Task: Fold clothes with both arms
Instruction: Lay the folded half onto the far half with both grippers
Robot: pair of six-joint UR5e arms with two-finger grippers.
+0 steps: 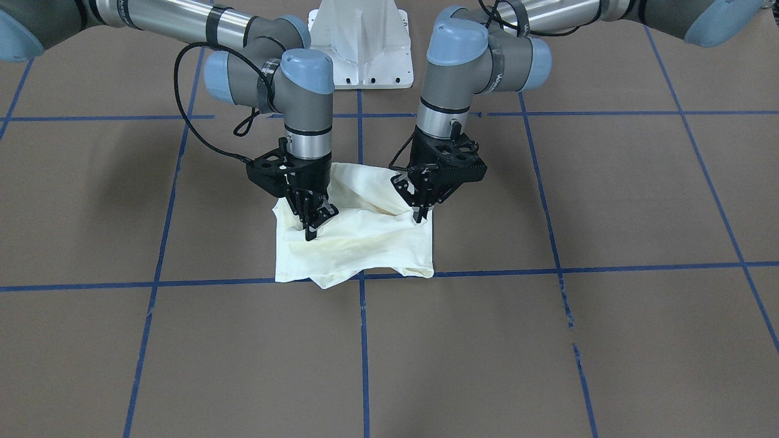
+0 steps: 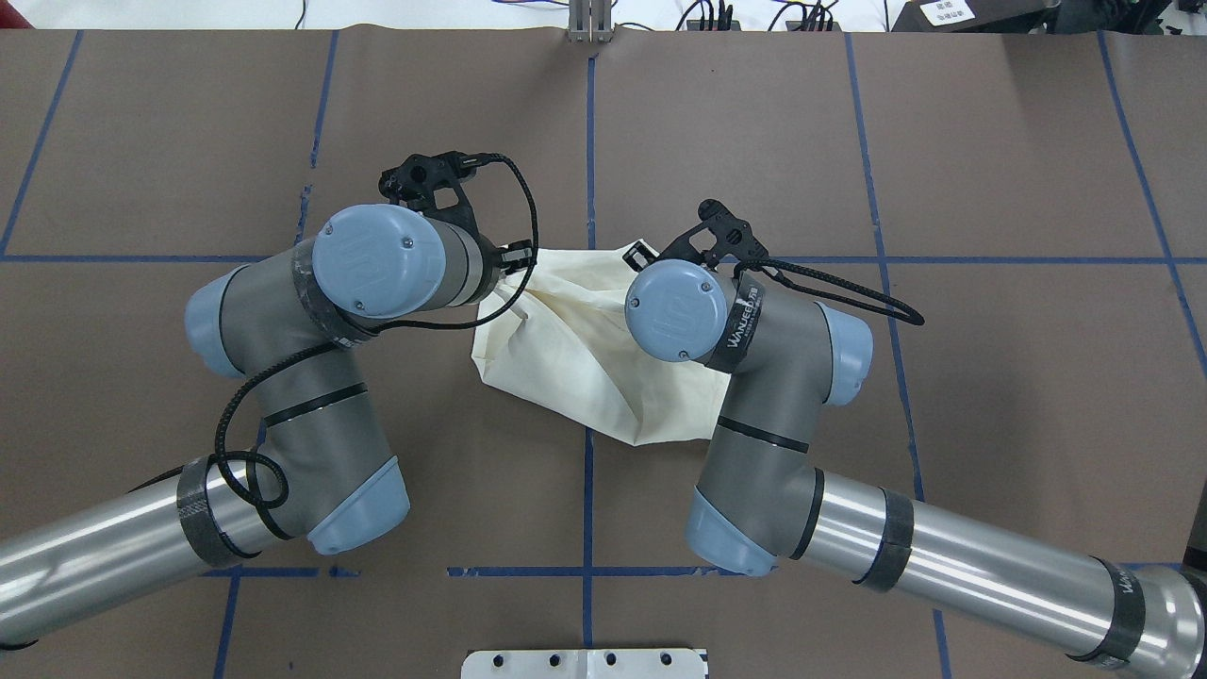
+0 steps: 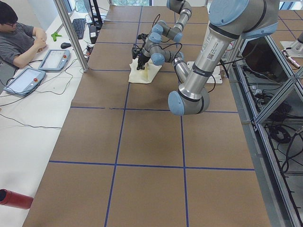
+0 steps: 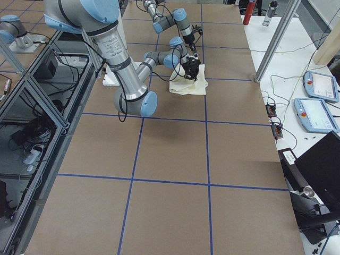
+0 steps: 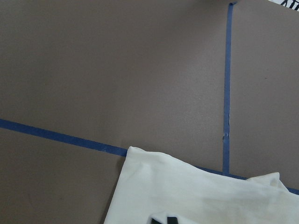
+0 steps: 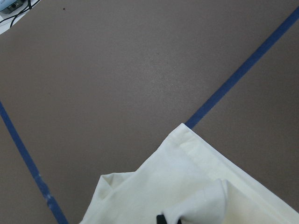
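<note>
**Shirt** (image 1: pixel 365 243): one cream-white garment, gathered into a rumpled, roughly square bundle. It lies on the brown table (image 1: pixel 548 353) in front of the white base (image 1: pixel 363 48) and between the two arms. Only plain cream cloth shows in the outer views. The edge farthest from the robot rests along a cross line of the blue tape lines (image 1: pixel 363 340), and a lengthwise line passes beneath the middle. The half nearer the robot is drawn up into raised folds, while the far half lies flatter with a loose flap at one corner.

**Left arm** (image 1: pixel 462 67): the wrist points down over the shirt's side.

**Left gripper** (image 1: pixel 422 214): the fingers are narrow, closed on a pinch of cloth at the shirt's edge, and a ridge of fabric rises to the tips. Its wrist view shows a flat shirt corner (image 5: pixel 187 186) lying across a tape line.

**Right arm** (image 1: pixel 292 79): the wrist points down over the opposite side, with a black cable looped beside it.

**Right gripper** (image 1: pixel 313 230): the fingers are narrow, tips set into the cloth and gripping a small fold that puckers around them. Its wrist view shows a hemmed corner (image 6: pixel 210 186) touching a tape line.

**Beyond the table:** a seated person (image 3: pixel 19 38) is at a side desk with two handheld control tablets (image 3: pixel 54 59).
</note>
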